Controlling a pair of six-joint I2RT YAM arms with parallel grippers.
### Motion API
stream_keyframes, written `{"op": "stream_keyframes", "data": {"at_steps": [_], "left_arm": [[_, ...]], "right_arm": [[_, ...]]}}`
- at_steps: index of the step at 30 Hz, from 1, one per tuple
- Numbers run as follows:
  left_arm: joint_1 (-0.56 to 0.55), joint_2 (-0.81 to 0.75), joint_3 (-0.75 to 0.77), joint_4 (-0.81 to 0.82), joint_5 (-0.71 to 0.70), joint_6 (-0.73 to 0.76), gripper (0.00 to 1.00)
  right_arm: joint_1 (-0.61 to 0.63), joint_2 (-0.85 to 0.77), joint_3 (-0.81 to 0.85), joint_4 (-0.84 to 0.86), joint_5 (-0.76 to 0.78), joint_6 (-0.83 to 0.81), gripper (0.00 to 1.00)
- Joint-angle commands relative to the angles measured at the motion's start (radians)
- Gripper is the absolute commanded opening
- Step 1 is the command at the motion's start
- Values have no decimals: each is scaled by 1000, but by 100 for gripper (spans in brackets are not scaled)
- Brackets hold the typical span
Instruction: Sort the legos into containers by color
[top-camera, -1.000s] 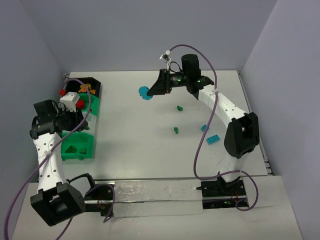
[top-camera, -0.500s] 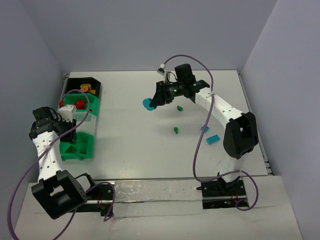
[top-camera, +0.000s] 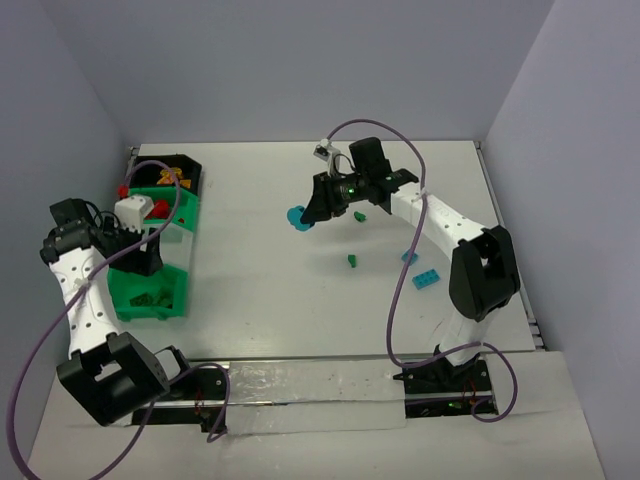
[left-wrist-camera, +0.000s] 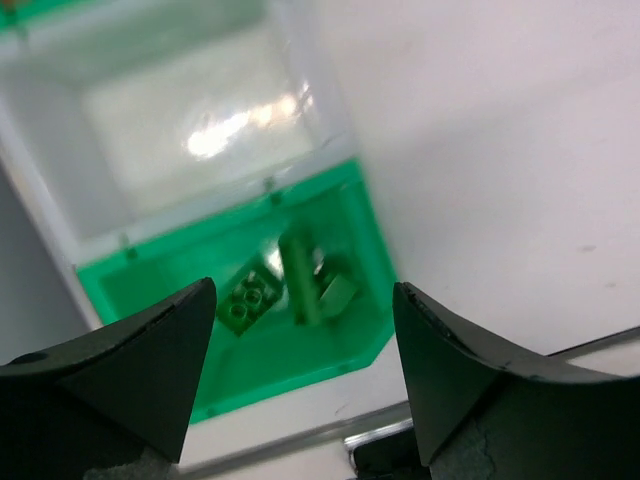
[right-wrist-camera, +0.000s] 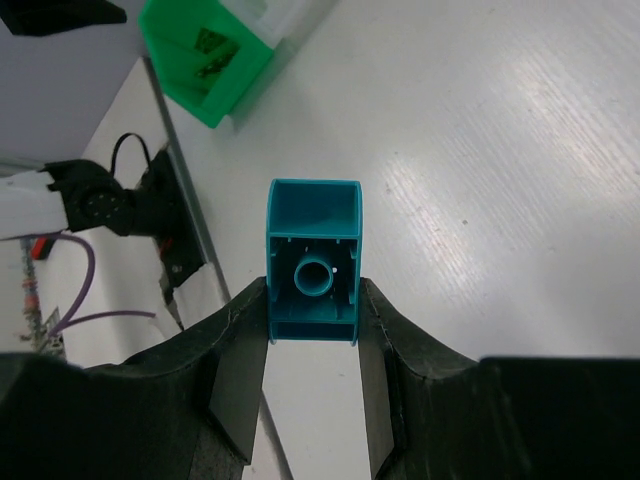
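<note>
Left pincer spread wide above the green bin, green bricks lying inside, right pincer pinching a teal brick over the white bench.

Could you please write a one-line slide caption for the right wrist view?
Right claw grips a teal brick, white table and a green bin beyond it.

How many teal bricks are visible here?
3. One teal brick is held in the right gripper; two more lie on the table near the right arm. Others may be hidden.
</note>
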Motion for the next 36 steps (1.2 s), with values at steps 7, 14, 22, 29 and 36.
{"op": "stream_keyframes", "data": {"at_steps": [7, 14, 22, 29, 36], "left_arm": [[-191, 101, 207, -199, 798, -1, 80], [-400, 22, 71, 193, 849, -332, 80], [-520, 7, -5, 424, 860, -521, 83], [-615, 13, -35, 531, 812, -585, 83], [-666, 21, -61, 586, 761, -619, 75]], "right_arm": [[43, -39, -46, 288, -284, 89, 0], [131, -25, 7, 180, -299, -43, 0], [201, -9, 65, 50, -254, -176, 0], [222, 4, 109, 6, -244, -208, 0], [228, 4, 136, -8, -255, -208, 0]]}}
